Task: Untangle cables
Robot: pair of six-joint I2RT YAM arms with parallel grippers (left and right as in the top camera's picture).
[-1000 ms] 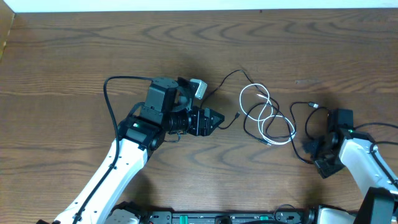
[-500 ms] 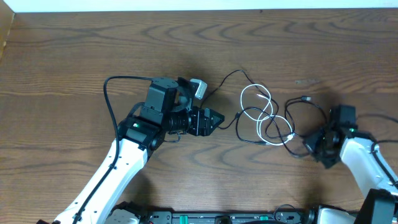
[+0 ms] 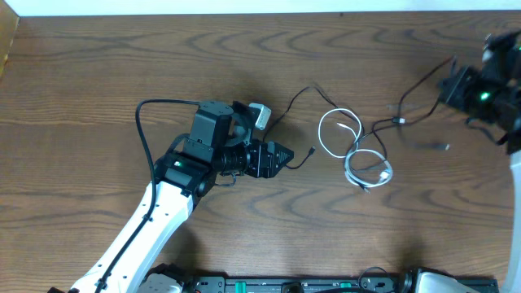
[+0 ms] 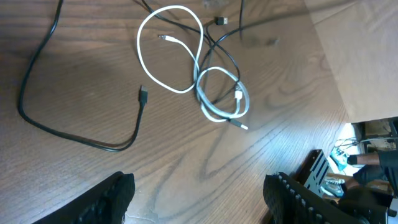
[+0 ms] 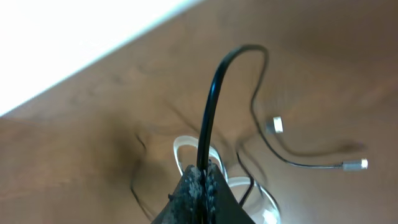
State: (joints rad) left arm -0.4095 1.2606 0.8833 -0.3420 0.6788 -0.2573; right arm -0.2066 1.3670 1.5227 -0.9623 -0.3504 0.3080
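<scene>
1. The right gripper (image 5: pixel 200 173) is pinched tight on the black cable (image 5: pixel 209 106), near 2 o'clock of the wooden table (image 3: pixel 98 65).
2. The left gripper (image 3: pixel 282 155) has its fingers apart, holding nothing.
3. The white cable (image 4: pixel 206 112) lies in 2 loops at 3 o'clock from the left gripper. The black cable crosses them.

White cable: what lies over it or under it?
The black cable crosses the loops of the white cable, but which one lies on top is too fine to tell. Under it only the table shows.
</scene>
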